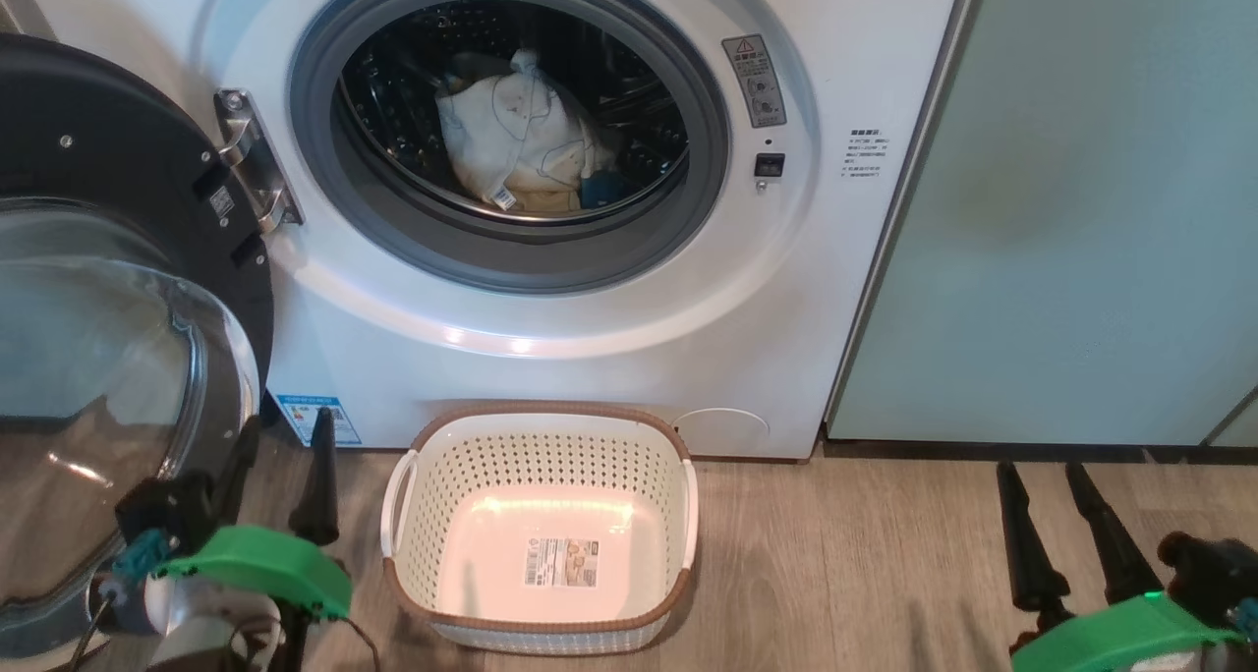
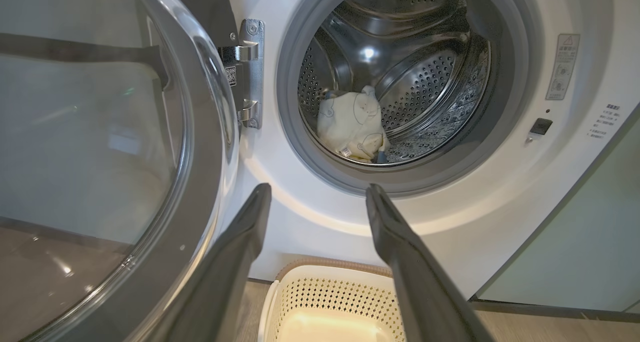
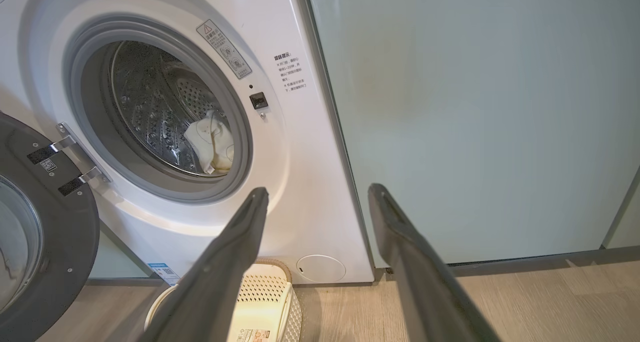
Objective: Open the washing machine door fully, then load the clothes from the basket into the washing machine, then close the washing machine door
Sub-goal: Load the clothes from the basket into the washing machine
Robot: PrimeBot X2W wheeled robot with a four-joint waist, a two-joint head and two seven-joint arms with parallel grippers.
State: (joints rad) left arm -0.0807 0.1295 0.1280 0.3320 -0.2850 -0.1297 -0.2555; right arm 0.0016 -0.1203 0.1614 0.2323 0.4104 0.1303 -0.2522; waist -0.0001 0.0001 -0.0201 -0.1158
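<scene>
With the clothes (image 1: 521, 146) in the washing machine (image 1: 609, 358), the basket (image 1: 550, 412) empty and both jaws spread, a glancing push could leave the washing machine door (image 1: 98, 132), open at left, unlatched.

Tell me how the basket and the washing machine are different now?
The basket is empty; the washing machine has the clothes inside. The basket is small and cream with a brown rim; the washing machine is big and white. Both have little holes: the basket's sides, the machine's drum.
</scene>
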